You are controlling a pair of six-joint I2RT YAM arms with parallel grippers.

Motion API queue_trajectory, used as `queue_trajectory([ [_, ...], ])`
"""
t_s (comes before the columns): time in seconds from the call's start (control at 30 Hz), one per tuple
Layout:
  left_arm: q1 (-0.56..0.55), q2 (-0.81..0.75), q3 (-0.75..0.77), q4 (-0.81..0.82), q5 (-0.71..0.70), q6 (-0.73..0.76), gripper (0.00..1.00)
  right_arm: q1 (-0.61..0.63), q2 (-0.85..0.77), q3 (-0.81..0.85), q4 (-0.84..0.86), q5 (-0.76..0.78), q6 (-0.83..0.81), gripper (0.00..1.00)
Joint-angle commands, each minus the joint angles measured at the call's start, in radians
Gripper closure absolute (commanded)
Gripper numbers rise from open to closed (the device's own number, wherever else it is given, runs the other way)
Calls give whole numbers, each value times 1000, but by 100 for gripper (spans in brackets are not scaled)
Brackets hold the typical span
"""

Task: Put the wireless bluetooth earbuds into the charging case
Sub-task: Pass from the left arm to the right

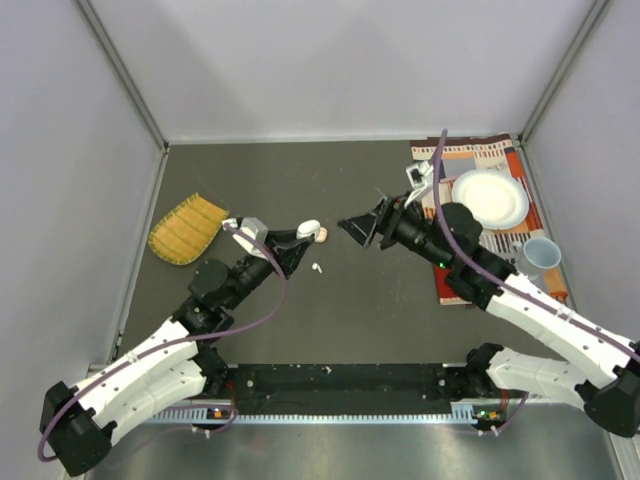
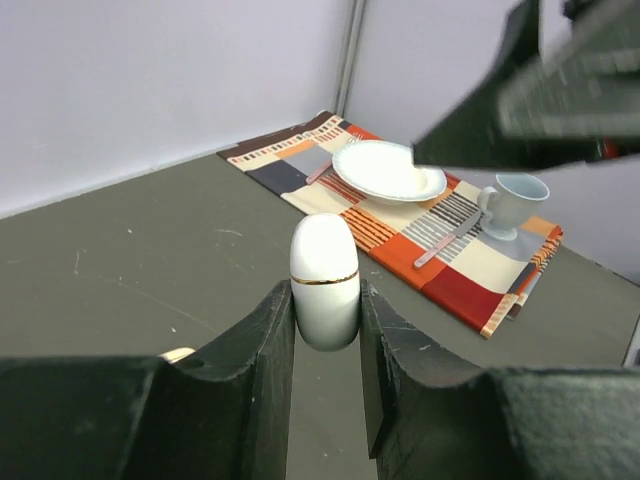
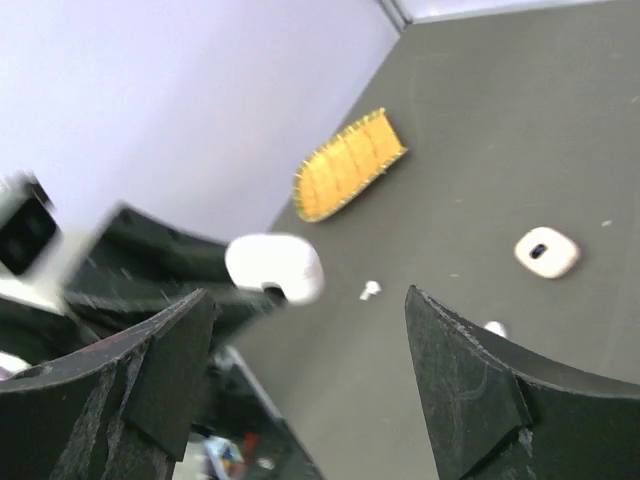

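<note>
While the left claw (image 2: 325, 305) is clamped on the shut white case (image 2: 324, 258) and the right claw (image 3: 308, 310) is wide apart, two white earbuds lie on the counter (image 1: 400, 320), not yet in.

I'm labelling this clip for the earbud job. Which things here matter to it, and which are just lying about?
For the job:
white case, closed, clamped in the left gripper
two white earbuds, loose on the table
peach case, as it seems, on the table
right gripper, open

Lying about:
yellow mat
patterned cloth
plate
cup
cutlery
</note>
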Motion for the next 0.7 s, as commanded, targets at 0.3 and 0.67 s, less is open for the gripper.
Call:
queue_trajectory([
  [0.3,-4,-22,-200,570,123,68,100,-108,290,66,331,-475,763,23],
  [0.67,-4,9,-200,564,111,65,100,-103,331,12,461,-546,902,19],
])
